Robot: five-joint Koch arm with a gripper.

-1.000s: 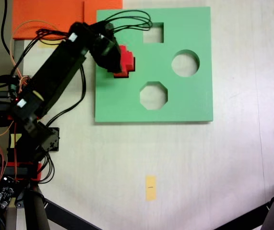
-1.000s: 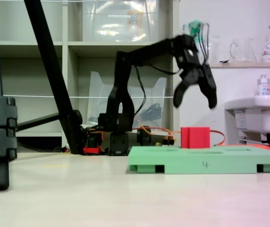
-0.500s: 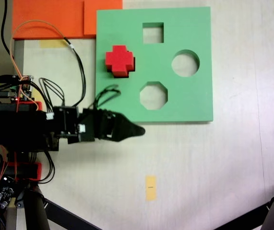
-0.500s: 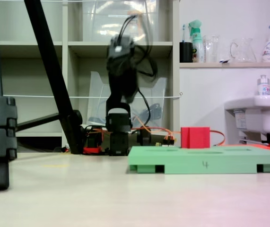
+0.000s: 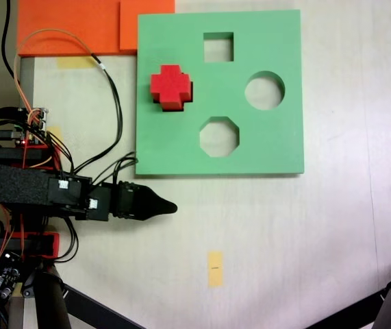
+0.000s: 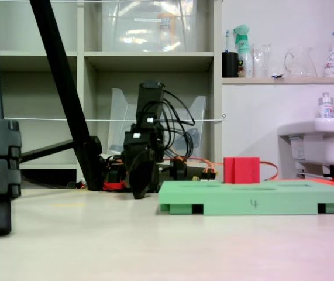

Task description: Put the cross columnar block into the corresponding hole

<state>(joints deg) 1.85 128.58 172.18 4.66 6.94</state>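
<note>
A: Where does the cross columnar block stand?

B: On the green foam board, at the plus-shaped hole toward the board's upper left in the fixed view from above. It hides the corresponding hole almost wholly; only dark slivers show along the block's right and lower edges. In the low fixed view the block rises well above the board's top face, so it is either part-seated or the block is simply taller than the board. The pictures do not settle which.

A: And the arm?

B: It lies low along the desk, stretched toward the right of the view from above, below the board's lower left corner. The pincer is well apart from the block and holds nothing. Its jaws seem to come together into a single point, so it looks closed and empty. From the low view the pincer hangs dark near the desk, left of the board, and its jaws cannot be made out there.

A: So which step is in hand?

B: By judgement, the placing looks done and the arm is parked at rest. The square, round and octagonal cutouts stand empty.

A: Is any move left?

B: Perhaps none. If the block were only half down, the pincer would need to rise, return above it and press straight down, keeping the plus arms lined with the cutout.
</note>
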